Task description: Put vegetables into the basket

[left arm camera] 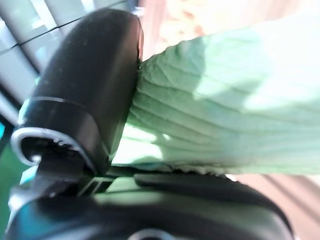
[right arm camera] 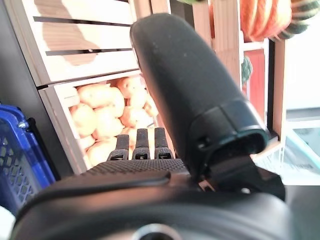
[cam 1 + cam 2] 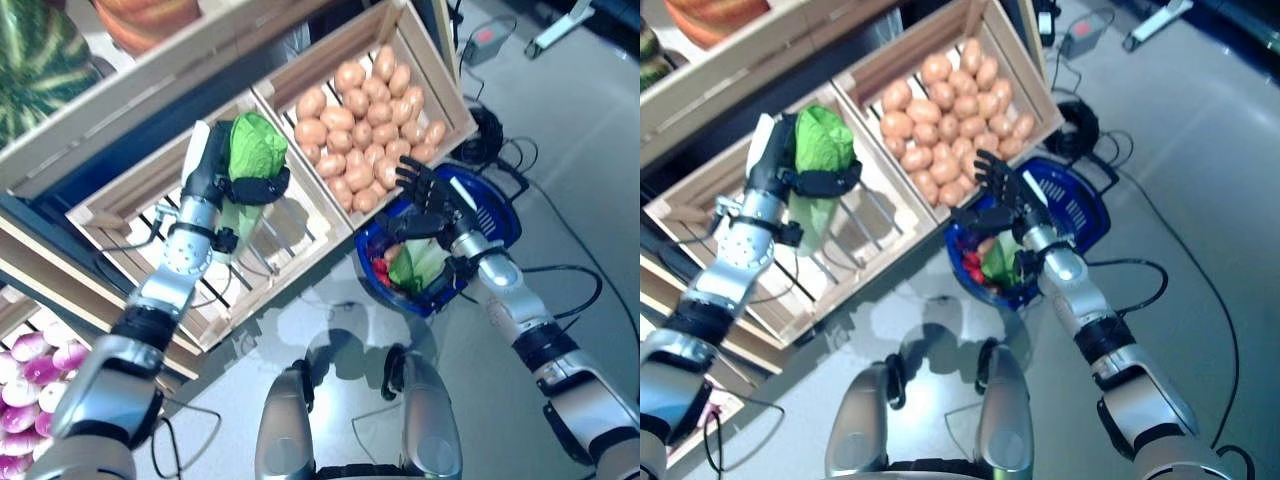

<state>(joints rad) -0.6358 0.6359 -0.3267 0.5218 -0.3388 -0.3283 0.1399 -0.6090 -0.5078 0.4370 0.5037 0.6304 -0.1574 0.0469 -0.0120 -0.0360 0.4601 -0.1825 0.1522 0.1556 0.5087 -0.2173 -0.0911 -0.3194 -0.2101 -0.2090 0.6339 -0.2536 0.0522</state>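
From the left eye view, the left hand point(image 3: 222, 170) is clamped around a green leafy cabbage point(image 3: 256, 148) held above a nearly bare slatted crate point(image 3: 120, 195), while at about four o'clock from it the blue basket point(image 3: 495, 212) sits on the floor just beside the crate of potatoes point(image 3: 365, 115), already holding a leafy green point(image 3: 418, 265) and something red; the right hand point(image 3: 432, 190) hovers over the basket rim with fingers spread and nothing in it. The right eye view shows the same layout, the cabbage well apart from the basket, at roughly ten o'clock from it. The left wrist view confirms the grip: the thumb point(image 1: 85, 95) presses against the ribbed pale-green leaf. The right wrist view shows straight fingers point(image 2: 142, 145) pointing toward the potatoes, with the basket's blue mesh at nine o'clock. By this evidence the job appears partly done: at least one vegetable is in, one is in hand awaiting transfer across to the basket, and the potatoes remain untouched in their crate.
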